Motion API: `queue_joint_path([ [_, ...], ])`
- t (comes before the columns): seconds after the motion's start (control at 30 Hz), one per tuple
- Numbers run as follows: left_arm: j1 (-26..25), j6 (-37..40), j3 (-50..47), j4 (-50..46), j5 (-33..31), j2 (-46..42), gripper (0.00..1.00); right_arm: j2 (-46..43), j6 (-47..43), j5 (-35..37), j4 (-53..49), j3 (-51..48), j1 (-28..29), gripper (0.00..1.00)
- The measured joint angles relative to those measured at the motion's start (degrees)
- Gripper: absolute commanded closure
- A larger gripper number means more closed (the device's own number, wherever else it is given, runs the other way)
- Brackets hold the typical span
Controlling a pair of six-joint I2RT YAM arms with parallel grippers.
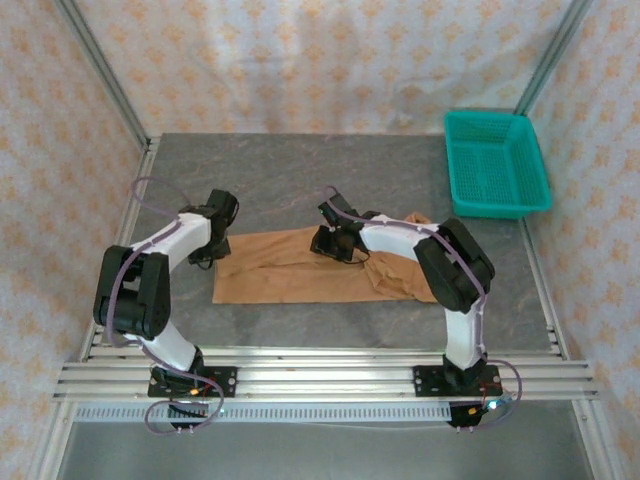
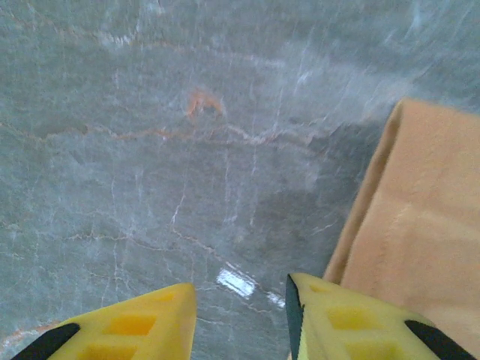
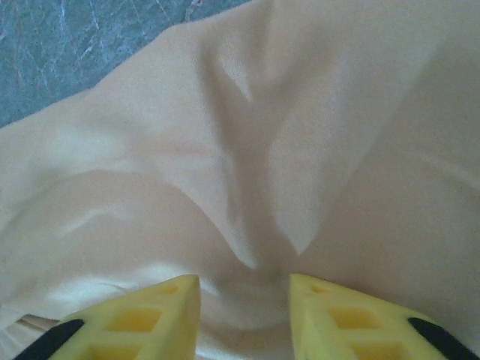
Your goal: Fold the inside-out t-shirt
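Top external: t-shirt (image 1: 290, 272) lay as long strip at centre of table (image 1: 300, 180), mid-fold. We saw left gripper (image 2: 240, 285) and right gripper (image 3: 244, 279) part-open, empty. Next move, we judged, needed regrasp, cross-fold.

We saw a grey, marble-veined table (image 1: 280, 170). The tan t-shirt (image 1: 290, 270) lay across its middle, spread left to right, mostly flat and rumpled at its right end. A green basket (image 1: 495, 165) sat in the far right corner, close to the t-shirt.

Soft even light, small glare on table (image 2: 237, 283) — wrist views hazy (blurred)
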Motion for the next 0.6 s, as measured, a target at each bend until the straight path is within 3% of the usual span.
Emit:
queue_joint_path([
  [0.1,-1.64,-1.14,2.80,-1.57,-0.37,-3.37,0.61,-3.58,-2.03,0.59,-3.15,0.00,-0.68,0.48],
  [0.23,-6.84,-3.78,5.88,-0.57,-0.72,-11.15,0.57,-10.45,-5.42,1.70,-6.25,0.00,-4.02,0.48],
  [0.33,-8.87,-6.80,5.22,3.89,4.57,-13.90,0.58,-12.94,-7.10,1.64,-7.17,-0.20,-8.04,0.48],
  [0.5,-8.85,-12.63,-0.24,15.13,16.31,-6.62,0.61,-13.20,-8.28,1.33,-8.02,-4.35,-14.47,0.47],
  [0.6,-8.72,-14.05,-3.74,17.68,19.52,-0.76,0.61,-13.20,-8.81,0.74,-8.28,-8.52,-17.33,0.47],
])
